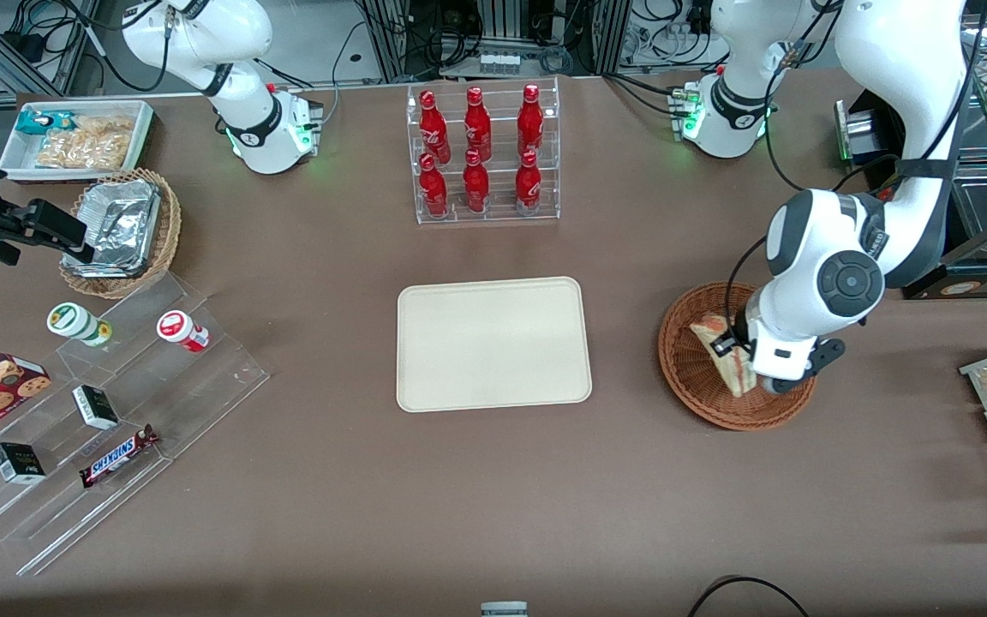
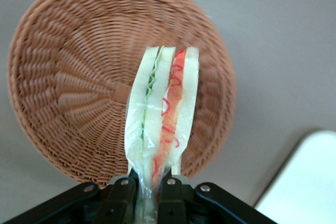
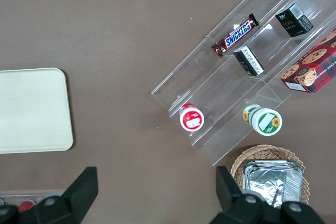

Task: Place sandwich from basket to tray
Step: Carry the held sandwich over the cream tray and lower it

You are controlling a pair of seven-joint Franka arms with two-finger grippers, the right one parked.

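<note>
Gripper (image 2: 153, 192) clamped on wrapped sandwich (image 2: 163, 114) end, above basket (image 2: 63, 77) centre. Soft, light, slippery film: grip gently toward tray (image 1: 493, 343).

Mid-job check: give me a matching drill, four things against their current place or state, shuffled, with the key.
Things:
1. sandwich
2. basket
3. tray
4. tool

States:
A. bare, nothing on it
B. shut on the wrapped wedge, over the basket
C. pinched at one end, lifted clear of the wicker
D. holds nothing, on the table toward the working arm's end

Pairs: 1-C, 2-D, 3-A, 4-B
</note>
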